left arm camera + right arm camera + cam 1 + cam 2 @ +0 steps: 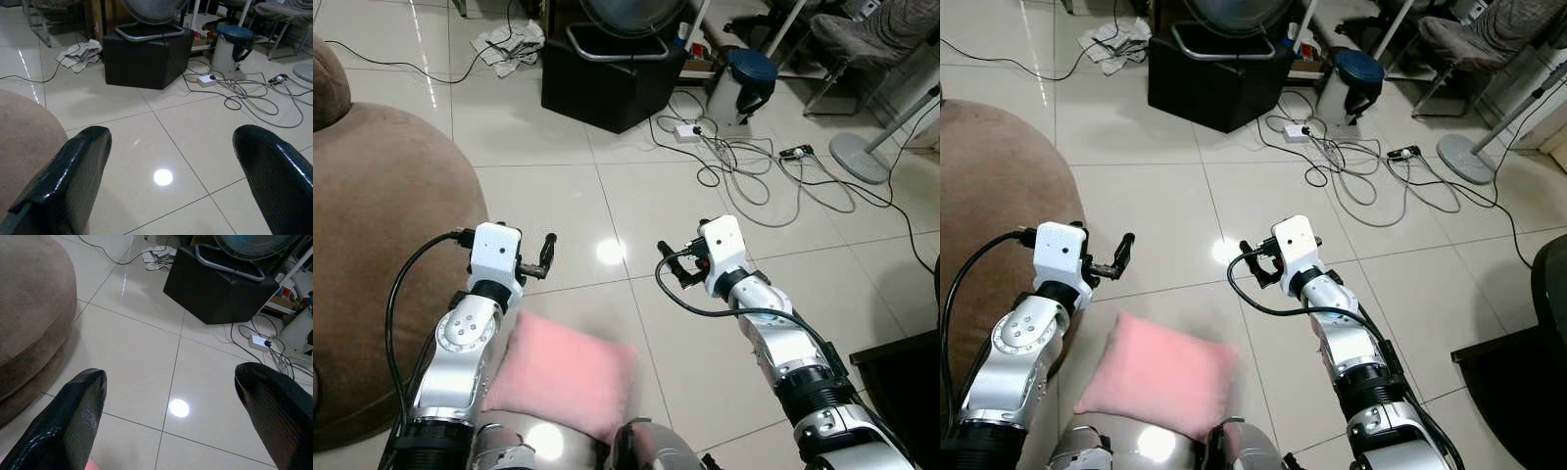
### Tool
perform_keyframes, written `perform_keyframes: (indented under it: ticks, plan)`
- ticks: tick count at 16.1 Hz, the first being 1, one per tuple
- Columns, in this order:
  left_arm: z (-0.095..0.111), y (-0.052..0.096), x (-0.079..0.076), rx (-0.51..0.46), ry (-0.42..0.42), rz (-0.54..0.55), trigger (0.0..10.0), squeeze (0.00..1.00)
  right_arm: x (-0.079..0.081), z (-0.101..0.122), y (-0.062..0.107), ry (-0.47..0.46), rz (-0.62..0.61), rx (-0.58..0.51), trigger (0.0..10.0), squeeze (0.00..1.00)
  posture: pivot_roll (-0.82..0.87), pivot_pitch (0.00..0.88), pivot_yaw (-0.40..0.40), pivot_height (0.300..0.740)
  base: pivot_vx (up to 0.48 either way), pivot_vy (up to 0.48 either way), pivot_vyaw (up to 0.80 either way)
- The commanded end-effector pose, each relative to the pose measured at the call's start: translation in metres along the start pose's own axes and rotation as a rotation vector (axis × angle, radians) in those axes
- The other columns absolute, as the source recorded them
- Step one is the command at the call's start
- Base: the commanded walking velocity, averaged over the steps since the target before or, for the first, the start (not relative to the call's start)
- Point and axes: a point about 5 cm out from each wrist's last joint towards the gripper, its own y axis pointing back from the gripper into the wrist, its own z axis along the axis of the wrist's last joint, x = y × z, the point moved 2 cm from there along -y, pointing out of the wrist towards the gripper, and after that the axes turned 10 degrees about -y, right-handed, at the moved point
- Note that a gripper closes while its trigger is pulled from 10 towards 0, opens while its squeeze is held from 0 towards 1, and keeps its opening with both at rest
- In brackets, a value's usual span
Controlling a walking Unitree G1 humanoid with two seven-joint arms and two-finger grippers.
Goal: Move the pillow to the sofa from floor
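A pink pillow (563,377) lies on the tiled floor close in front of me, between my two arms. The brown sofa (382,245) rises at the left, right beside the pillow. My left gripper (546,257) hovers above the pillow's far left corner, near the sofa's edge. Over the floor just beyond the pillow's far right corner hangs my right gripper (671,262). In the left wrist view the left gripper (171,176) is open, its fingers (68,181) wide apart and empty. The right gripper (168,416) is open too, with bare tiles between its fingers (63,421).
A black box (607,78) with a fan on it stands ahead. Loose cables (744,166) and a power strip (685,132) sprawl to the right, by a blue-lidded bin (749,83) and a fan base (857,157). Dark furniture (901,382) is at the near right.
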Motion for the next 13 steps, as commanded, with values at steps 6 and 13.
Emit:
perform_keyframes:
  ticks: [6, 13]
  plan:
    - [0.0044, -0.003, -0.0103, -0.019, 0.046, -0.038, 10.0, 0.0, -0.0072, -0.0095, 0.0072, -0.002, -0.029, 0.031, 10.0, 0.0, 0.09, 0.199, -0.235, 0.74, -0.04, -0.217, 0.0]
    - [0.0025, -0.0031, -0.0125, -0.008, 0.022, -0.037, 10.0, 0.0, -0.0083, -0.0113, 0.004, 0.017, -0.048, 0.063, 10.0, 0.0, 0.1, 0.209, -0.244, 0.74, 0.0, 0.0, 0.0]
